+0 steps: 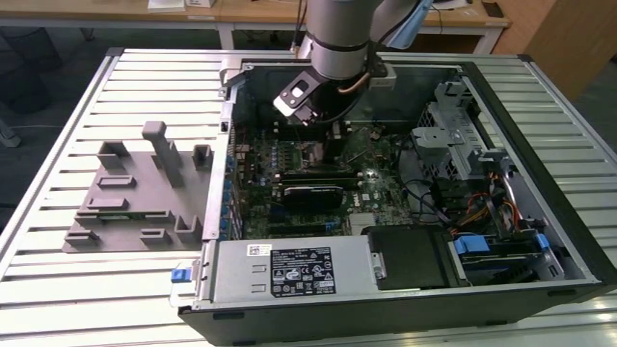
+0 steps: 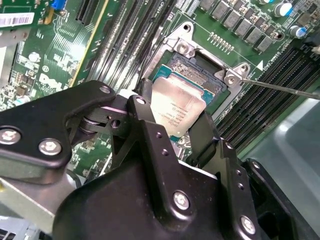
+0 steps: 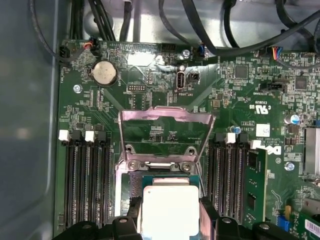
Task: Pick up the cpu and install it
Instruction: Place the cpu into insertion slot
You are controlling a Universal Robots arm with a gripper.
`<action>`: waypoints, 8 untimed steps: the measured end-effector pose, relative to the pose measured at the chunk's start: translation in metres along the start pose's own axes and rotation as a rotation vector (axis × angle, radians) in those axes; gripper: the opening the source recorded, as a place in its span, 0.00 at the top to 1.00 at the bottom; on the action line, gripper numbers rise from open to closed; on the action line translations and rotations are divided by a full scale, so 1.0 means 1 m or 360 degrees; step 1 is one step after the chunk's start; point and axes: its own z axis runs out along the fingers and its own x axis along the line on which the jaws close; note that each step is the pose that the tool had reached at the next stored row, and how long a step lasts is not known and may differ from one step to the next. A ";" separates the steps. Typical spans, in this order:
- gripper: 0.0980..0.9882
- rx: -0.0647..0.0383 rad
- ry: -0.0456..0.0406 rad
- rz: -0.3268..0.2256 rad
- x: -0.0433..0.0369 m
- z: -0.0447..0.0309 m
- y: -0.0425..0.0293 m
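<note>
Though the gripper [image 2: 174, 114] pinches the cpu [image 2: 176, 102] between its fingers [image 2: 201, 132] at the socket [image 2: 200, 67], we cannot tell whether it is seated.

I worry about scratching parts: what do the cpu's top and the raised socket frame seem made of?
The cpu: top plate looks like matte silvery metal, with a soft sheen; its rim looks like green circuit board. The raised socket frame looks like bare glossy metal, likely steel: bright highlights along its bars.
</note>
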 end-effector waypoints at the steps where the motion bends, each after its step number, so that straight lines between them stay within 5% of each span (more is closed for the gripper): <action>1: 0.50 0.0000 0.0000 0.0004 0.0004 0.0006 -0.0006; 8: 0.50 0.0001 0.0000 0.0017 0.0038 0.0065 -0.0022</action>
